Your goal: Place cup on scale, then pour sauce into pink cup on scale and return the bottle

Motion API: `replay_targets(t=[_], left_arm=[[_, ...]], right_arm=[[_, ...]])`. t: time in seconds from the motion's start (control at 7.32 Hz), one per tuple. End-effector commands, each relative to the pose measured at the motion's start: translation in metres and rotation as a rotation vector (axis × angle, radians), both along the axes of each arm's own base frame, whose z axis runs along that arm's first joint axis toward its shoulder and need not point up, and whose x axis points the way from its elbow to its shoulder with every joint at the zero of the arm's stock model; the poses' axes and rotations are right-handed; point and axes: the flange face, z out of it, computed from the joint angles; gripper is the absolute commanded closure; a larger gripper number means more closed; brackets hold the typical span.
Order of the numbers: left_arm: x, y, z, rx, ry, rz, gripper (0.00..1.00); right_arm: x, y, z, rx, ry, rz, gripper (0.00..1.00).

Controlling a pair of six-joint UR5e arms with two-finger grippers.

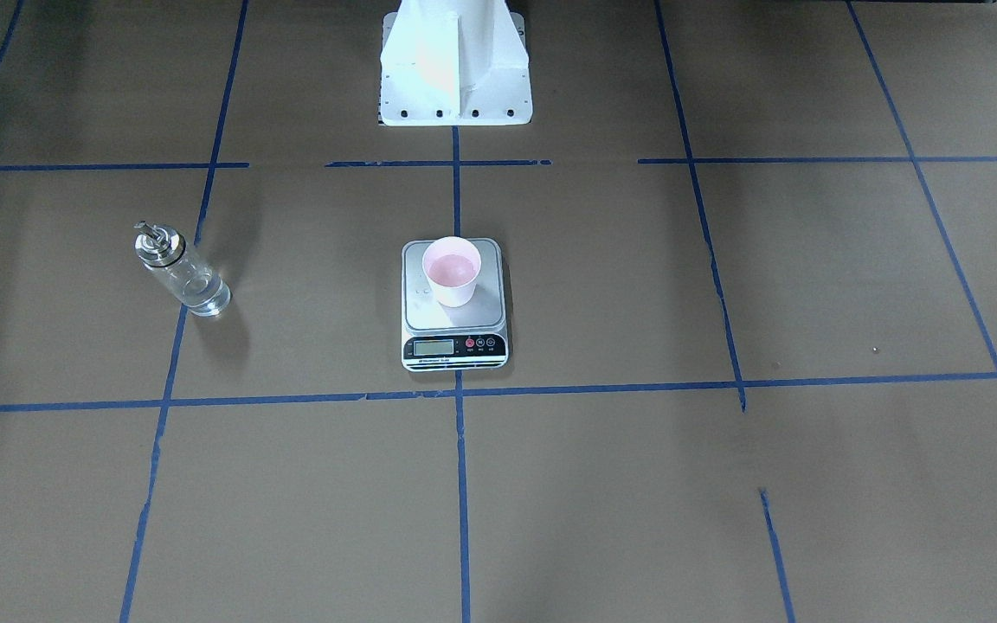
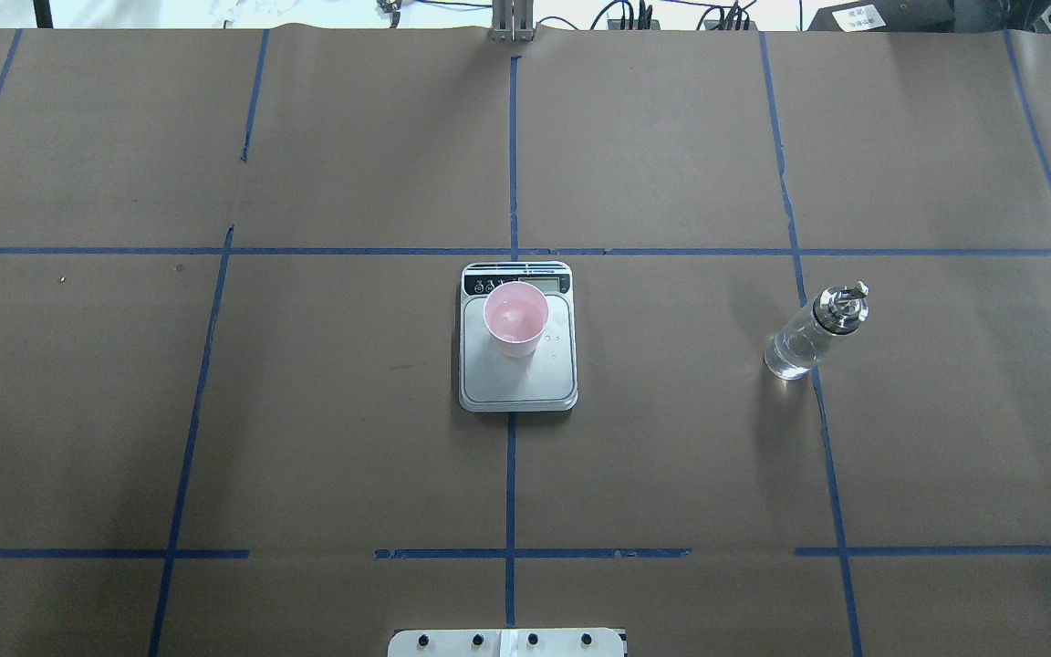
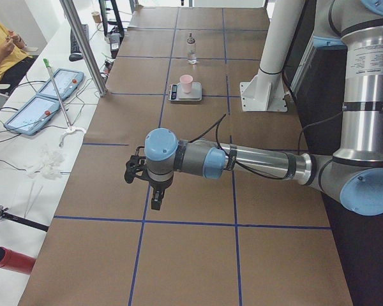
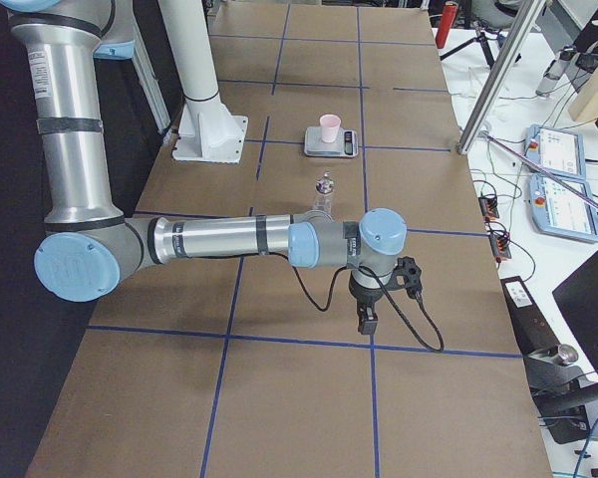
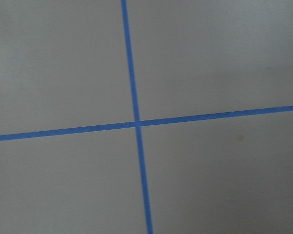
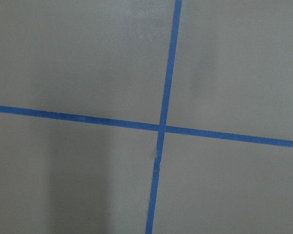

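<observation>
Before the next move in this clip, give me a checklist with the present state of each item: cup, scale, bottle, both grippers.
1. Cup upright on the scale, inside the platform's edges: ok.
2. Bottle upright, capped, standing apart from the scale on the robot's right: ok.
3. Liquid in the cup: cannot tell.
4. Reading on the scale's display: cannot tell, too small.
5. Left gripper far from cup and bottle: ok; open or shut: cannot tell.
6. Right gripper far from cup and bottle: ok; open or shut: cannot tell.
</observation>
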Motion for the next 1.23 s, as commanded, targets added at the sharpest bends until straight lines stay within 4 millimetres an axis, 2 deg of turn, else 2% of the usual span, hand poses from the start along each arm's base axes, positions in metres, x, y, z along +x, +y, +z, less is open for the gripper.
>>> replay_targets(t=[0.0, 0.14, 0.27, 0.41, 0.68, 0.96, 1.09], left_arm=[[0.001, 0.003, 0.012, -0.089, -0.014, 0.002, 0.0], [0.0, 0.004, 0.013, -0.091, -0.016, 0.005, 0.0], [0.001, 0.007, 0.014, -0.091, -0.01, 0.008, 0.0], [0.001, 0.004, 0.011, -0.086, -0.007, 0.009, 0.0], [0.001, 0.008, 0.026, -0.114, -0.004, 0.007, 0.0], [0.001, 0.007, 0.028, -0.116, -0.006, 0.004, 0.0], [0.003, 0.001, 0.02, -0.109, -0.004, 0.003, 0.0]], right_arm=[[-0.001, -0.008, 0.009, -0.012, 0.004, -0.009, 0.0], [-0.002, -0.008, 0.006, -0.005, -0.004, -0.01, 0.0], [-0.003, -0.016, -0.006, 0.012, -0.013, -0.01, 0.0], [-0.003, -0.017, -0.007, 0.014, -0.014, -0.011, 0.0], [-0.003, -0.018, -0.009, 0.019, -0.013, -0.011, 0.0], [-0.004, -0.018, -0.007, 0.015, -0.013, -0.011, 0.0], [-0.005, -0.019, -0.01, 0.02, -0.013, -0.013, 0.0]])
